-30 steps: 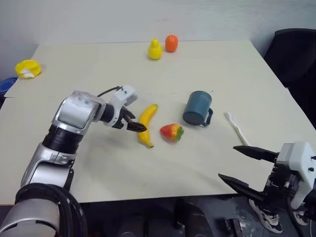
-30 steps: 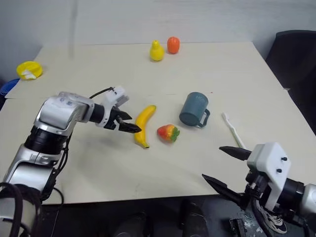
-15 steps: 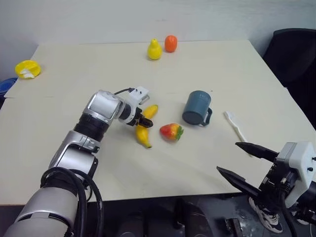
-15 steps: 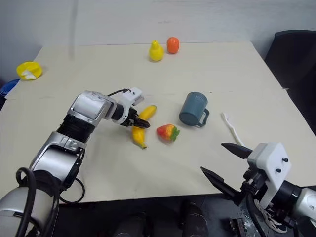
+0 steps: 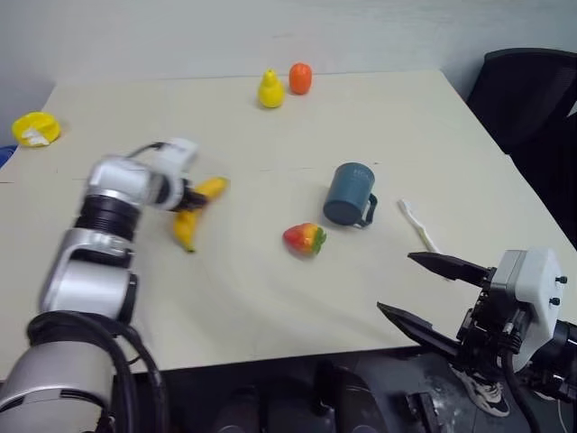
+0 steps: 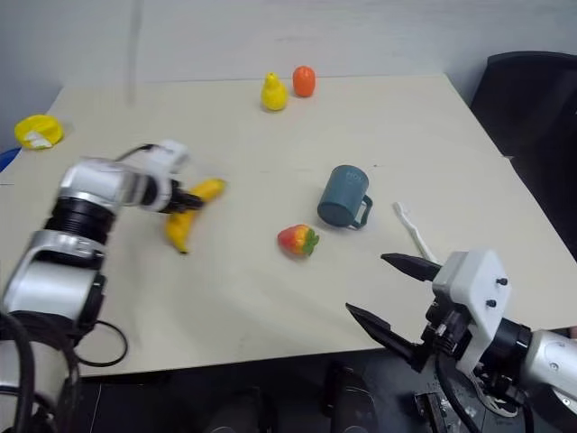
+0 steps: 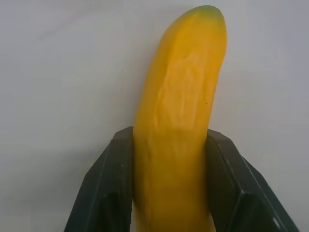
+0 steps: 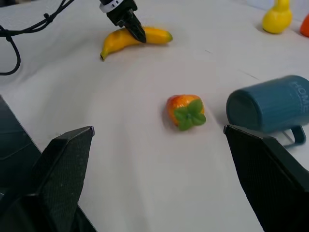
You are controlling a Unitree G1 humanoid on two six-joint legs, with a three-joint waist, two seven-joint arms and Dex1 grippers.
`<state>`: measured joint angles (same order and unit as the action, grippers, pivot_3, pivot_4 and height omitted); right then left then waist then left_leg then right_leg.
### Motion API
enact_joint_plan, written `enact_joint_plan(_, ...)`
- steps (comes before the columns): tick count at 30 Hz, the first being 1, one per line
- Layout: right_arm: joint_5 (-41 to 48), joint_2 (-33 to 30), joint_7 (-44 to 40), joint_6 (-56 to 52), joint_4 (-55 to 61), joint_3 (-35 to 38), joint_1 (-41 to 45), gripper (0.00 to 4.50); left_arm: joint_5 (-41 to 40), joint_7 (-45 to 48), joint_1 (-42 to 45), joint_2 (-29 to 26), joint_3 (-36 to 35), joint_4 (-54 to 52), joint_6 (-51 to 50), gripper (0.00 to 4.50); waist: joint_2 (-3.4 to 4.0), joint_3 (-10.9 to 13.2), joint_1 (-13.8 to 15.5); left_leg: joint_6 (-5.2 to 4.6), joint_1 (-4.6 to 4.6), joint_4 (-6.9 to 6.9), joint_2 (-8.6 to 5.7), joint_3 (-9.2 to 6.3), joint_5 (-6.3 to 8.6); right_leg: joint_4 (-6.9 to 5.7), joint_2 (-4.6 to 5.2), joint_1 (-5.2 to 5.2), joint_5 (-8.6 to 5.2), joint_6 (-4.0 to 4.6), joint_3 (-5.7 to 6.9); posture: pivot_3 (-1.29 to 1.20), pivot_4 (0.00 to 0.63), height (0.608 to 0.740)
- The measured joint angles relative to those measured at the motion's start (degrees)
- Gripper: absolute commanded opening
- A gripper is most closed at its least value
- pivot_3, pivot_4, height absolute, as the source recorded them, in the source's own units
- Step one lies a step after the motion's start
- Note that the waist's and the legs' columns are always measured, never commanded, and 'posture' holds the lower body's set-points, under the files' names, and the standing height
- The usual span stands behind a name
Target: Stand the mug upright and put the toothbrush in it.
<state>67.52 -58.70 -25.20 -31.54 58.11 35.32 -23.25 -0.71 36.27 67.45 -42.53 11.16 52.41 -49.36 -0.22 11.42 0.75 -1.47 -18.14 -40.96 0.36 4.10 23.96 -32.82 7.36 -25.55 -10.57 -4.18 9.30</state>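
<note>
While the left end effector [image 7: 171,193] pinches the banana [image 5: 191,213], the right end effector [image 5: 424,290] hangs spread off the table [image 5: 270,298]. Clearing seems underway; next, right the mug [image 5: 350,194] lying beside the toothbrush [image 5: 415,225].

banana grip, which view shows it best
The left wrist view: the banana sits squeezed between both black fingers. The eye views show the left gripper at it from afar; the right wrist view likewise.
</note>
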Motion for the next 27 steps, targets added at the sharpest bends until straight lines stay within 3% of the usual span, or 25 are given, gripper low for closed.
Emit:
enact_joint_plan(3,0.60,-1.73,-1.77,-0.23,-0.92,-2.86,4.48,4.50,1.27,-1.78,0.02,-3.85,-1.95,5.85,3.99,1.59,-0.11,-0.01,0.91,-0.16,-0.04,-0.12,-0.19,-0.02,0.08,0.02,0.14,-0.06,0.01,-0.01,0.03,0.00,0.150,0.740)
enact_joint_plan(11,-1.43,-2.30,-5.42,-2.19,-6.74,-9.42,13.07,4.50,2.85,-4.71,-0.89,-5.56,-5.77,13.66,11.65,4.05,-0.34,-0.10,2.89,-0.65,-0.25,-0.25,-0.53,-0.01,0.33,0.47,0.22,-0.01,0.24,-0.41,0.13,0.00,0.150,0.740)
enact_joint_plan(13,-1.79,-2.29,-5.85,-2.46,-6.78,-9.75,13.13,4.50,3.30,-5.16,-0.89,-5.64,-6.24,13.69,11.85,4.40,-0.34,-0.10,2.93,-0.65,-0.24,-0.25,-0.58,0.01,0.33,0.50,0.19,0.02,0.26,-0.46,0.14,0.00,0.150,0.740)
enact_joint_plan(17,-1.84,-1.91,-6.10,-3.45,-6.74,-9.67,12.30,4.50,3.29,-4.50,-0.86,-6.54,-7.54,13.79,11.35,4.40,-0.42,-0.10,2.53,-0.62,-0.24,-0.25,-0.58,0.09,0.32,0.50,0.08,0.02,0.27,-0.47,0.14,0.00,0.150,0.740)
enact_joint_plan(22,-1.83,-1.18,-6.14,-4.56,-6.26,-6.78,9.05,4.50,2.03,8.22,6.18,-9.76,-8.65,10.48,19.00,4.40,-1.04,0.04,2.37,-0.44,-0.40,-0.35,-0.47,0.37,0.30,0.52,-0.02,-0.03,0.24,-0.42,0.36,0.00,0.150,0.740)
enact_joint_plan(27,-0.45,-1.18,-6.21,-5.18,-5.62,-2.63,7.85,4.50,-7.73,37.31,4.58,-6.46,-7.67,-14.53,29.54,4.40,-0.83,-0.03,2.36,-0.47,-0.26,-0.32,-0.44,0.53,0.32,0.57,0.18,0.06,0.26,-0.45,0.14,0.00,0.150,0.740)
